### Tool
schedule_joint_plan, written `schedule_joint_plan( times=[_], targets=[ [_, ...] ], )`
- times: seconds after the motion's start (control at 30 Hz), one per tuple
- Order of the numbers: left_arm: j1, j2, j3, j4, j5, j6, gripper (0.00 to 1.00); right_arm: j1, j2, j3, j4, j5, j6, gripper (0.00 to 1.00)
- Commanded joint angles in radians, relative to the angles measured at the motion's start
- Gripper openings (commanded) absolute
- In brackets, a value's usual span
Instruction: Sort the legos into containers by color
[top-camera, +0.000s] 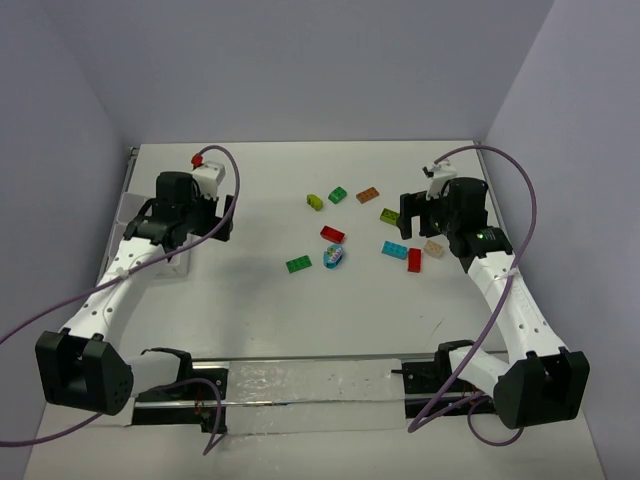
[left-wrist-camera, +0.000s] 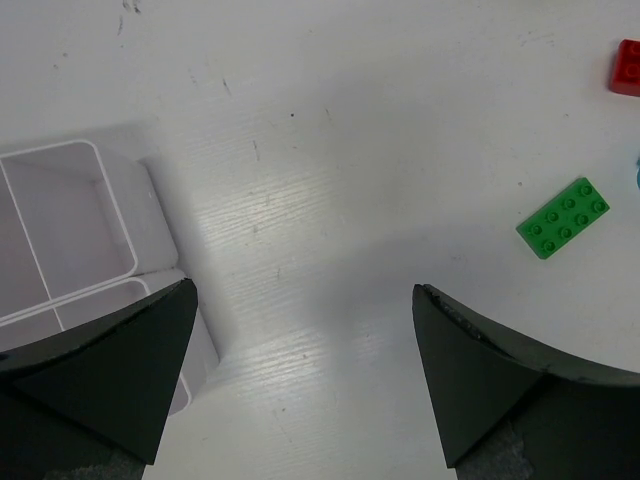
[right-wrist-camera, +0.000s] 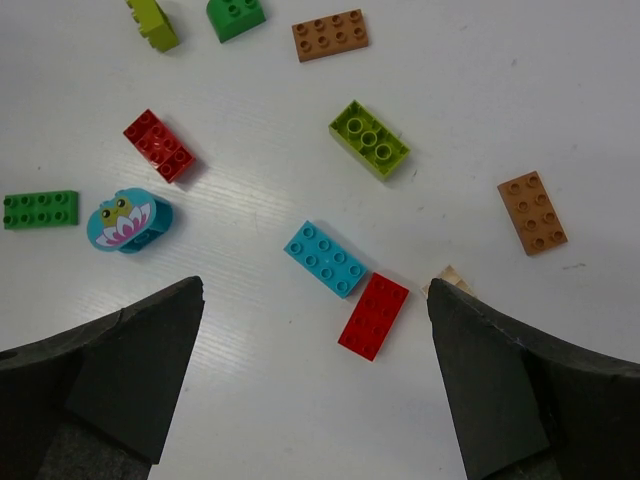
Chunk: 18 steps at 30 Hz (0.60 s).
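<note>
Several legos lie loose mid-table: a yellow-green one (top-camera: 314, 201), green ones (top-camera: 338, 195) (top-camera: 298, 264), orange (top-camera: 368, 195), another yellow-green (top-camera: 390, 215), red ones (top-camera: 333, 235) (top-camera: 414, 260), blue (top-camera: 394, 249) and tan (top-camera: 433, 248). The white compartment container (top-camera: 127, 218) sits at the left, mostly under my left arm. Its walls show in the left wrist view (left-wrist-camera: 140, 200), and the compartments seen there hold nothing. My left gripper (top-camera: 190, 227) (left-wrist-camera: 304, 288) is open and empty beside the container. My right gripper (top-camera: 432, 228) (right-wrist-camera: 315, 290) is open and empty above the blue brick (right-wrist-camera: 325, 258) and red brick (right-wrist-camera: 373, 316).
A blue rounded piece with a flower picture (top-camera: 335, 256) lies between the green and red bricks. A second orange brick (right-wrist-camera: 532, 211) shows in the right wrist view. Grey walls close in the table at the back and sides. A metal rail (top-camera: 310, 385) runs along the near edge.
</note>
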Motion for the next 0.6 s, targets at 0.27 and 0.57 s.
schedule_joint_plan(
  times=[0.27, 0.57],
  targets=[
    [-0.333, 0.189, 0.258, -0.118, -0.043, -0.013, 0.99, 0.004, 0.037, 0.053, -0.048, 0.060, 0.005, 1.00],
    [-0.605, 0.465, 0.459, -0.238, -0.116, -0.106, 0.97, -0.015, 0.043, 0.035, -0.070, 0.100, 0.005, 1.00]
  ],
)
